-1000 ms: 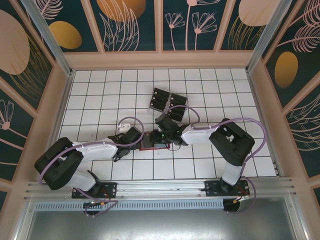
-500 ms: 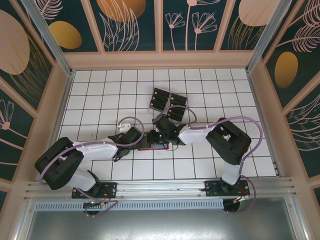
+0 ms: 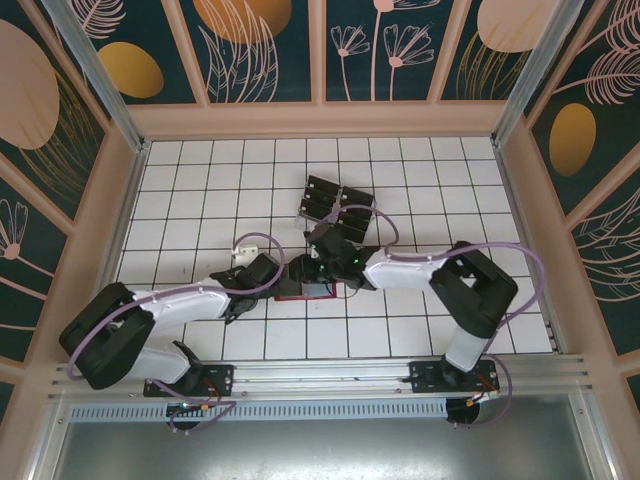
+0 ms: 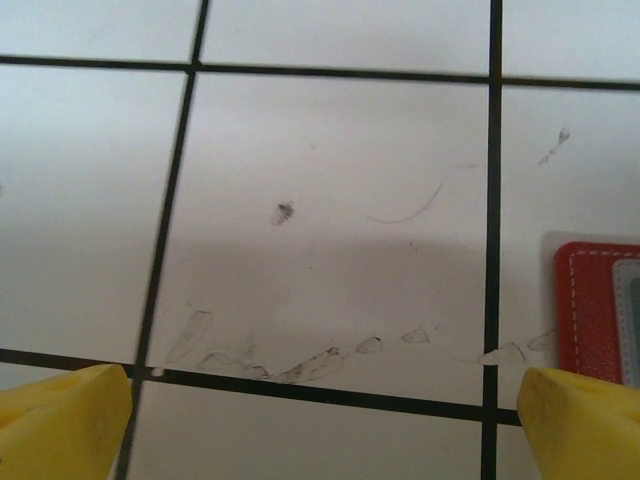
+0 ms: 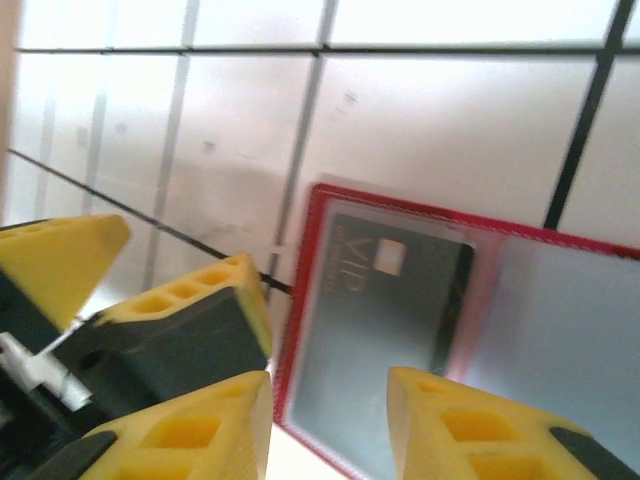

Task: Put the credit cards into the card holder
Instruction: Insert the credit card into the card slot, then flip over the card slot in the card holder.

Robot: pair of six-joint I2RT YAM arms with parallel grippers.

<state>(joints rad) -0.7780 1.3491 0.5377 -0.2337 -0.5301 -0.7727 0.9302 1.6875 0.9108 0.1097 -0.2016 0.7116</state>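
Note:
The red card holder [image 3: 306,292] lies open on the tiles between both grippers. A black credit card [image 5: 395,290] marked VIP lies in its greyish pocket, framed by the red border [image 5: 310,290]. My right gripper [image 5: 330,405] hovers just above that card, open, with nothing between its yellow fingers; from above the right gripper [image 3: 314,268] sits over the holder. My left gripper [image 4: 320,430] is open wide over bare tile, and the card holder's red edge [image 4: 592,310] lies just beyond its right fingertip. Seen from above, the left gripper [image 3: 272,282] is at the holder's left side.
A clear tiered rack [image 3: 336,208] with several more black cards stands one tile behind the holder. The left gripper's yellow fingers [image 5: 190,300] crowd the holder's left edge in the right wrist view. Wooden walls ring the tiled floor [image 3: 200,180].
The right gripper has shifted a little left and back over the holder. The left arm's elbow has swung down and left while its gripper stayed beside the holder.

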